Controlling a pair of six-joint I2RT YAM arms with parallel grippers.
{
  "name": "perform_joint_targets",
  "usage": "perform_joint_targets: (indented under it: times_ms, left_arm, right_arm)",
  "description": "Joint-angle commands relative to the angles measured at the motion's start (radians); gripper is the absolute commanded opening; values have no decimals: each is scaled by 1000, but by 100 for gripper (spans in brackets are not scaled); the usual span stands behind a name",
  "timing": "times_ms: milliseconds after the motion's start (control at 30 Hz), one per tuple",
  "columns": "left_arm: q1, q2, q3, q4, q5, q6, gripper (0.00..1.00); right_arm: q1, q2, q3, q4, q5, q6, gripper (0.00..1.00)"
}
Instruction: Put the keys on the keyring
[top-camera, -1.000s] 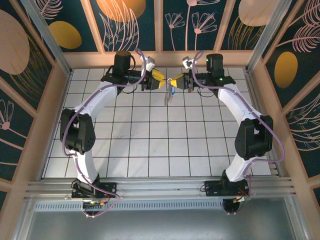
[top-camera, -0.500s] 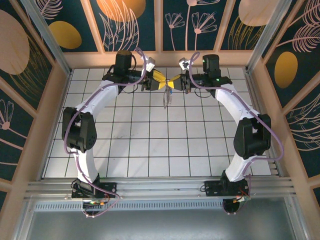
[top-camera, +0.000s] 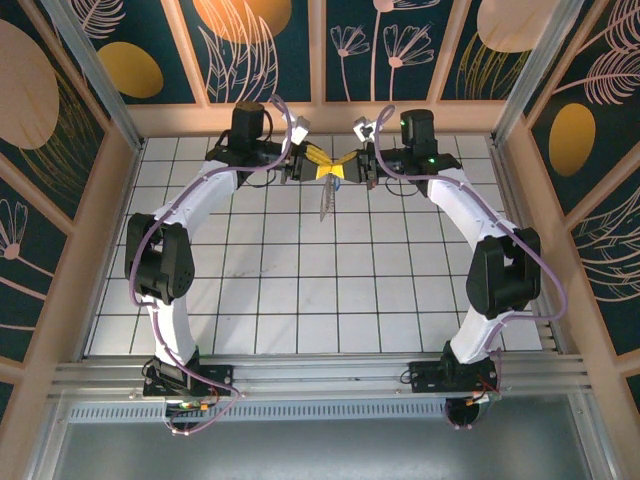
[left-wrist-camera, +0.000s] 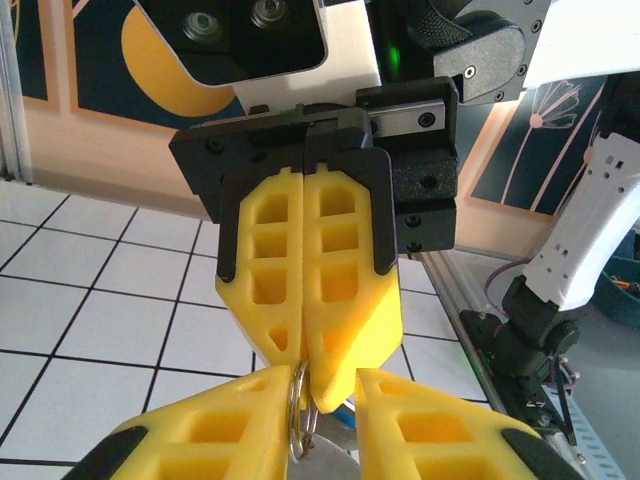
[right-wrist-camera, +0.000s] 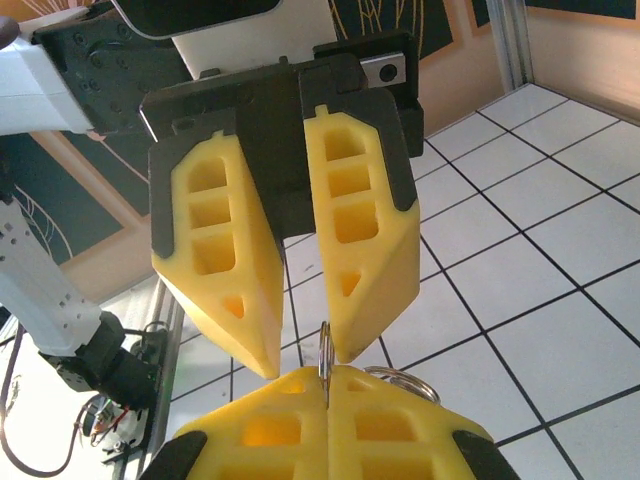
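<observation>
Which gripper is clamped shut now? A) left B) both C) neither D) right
D: the right gripper has its fingers pressed together on the ring, while the left gripper shows a gap between its fingers.

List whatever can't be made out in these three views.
- Top view: the metal piece dangling under the meeting jaws is too small to identify.
- Left wrist view: the metal ring is seen nearly edge-on and flanked by yellow fingers.
- Right wrist view: the right gripper hides most of what its shut jaws pinch.
</observation>
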Motion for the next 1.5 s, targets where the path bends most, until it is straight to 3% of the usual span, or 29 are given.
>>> perform_joint_targets:
  times_ms: [0,133,433,700,800,867,967,1233,1467]
  left_arm:
    - [4,15,2,21,62,2,23]
    - [4,9,-14,21,77,10,22]
    - [4,-2,-28,-20,108,57,0]
    - [3,-20,-52,-23,100,87,0]
    - [0,-44,-66,1,52,74,0]
    - [0,-72,-112,108,3,-6,0]
    - [1,-122,-195,309,-46,-128,0]
    - [1,-169,-292,630,-117,-352,0]
    - [1,-170,-337,811,-166,-498,0]
  right_arm:
    - [4,-2,24,48,-23,9,0]
    - [2,-5,22,49,-18,9,0]
    - [-2,-5,21,56,-15,14,0]
    - [-4,-7,16,82,-7,36,0]
    - [-6,-18,5,104,-1,55,24]
    - [-13,-36,-23,144,7,79,36]
    - [-33,-72,-85,226,13,134,42]
    - [-49,-176,-283,451,98,262,45]
    - [-22,-282,-491,648,310,338,48]
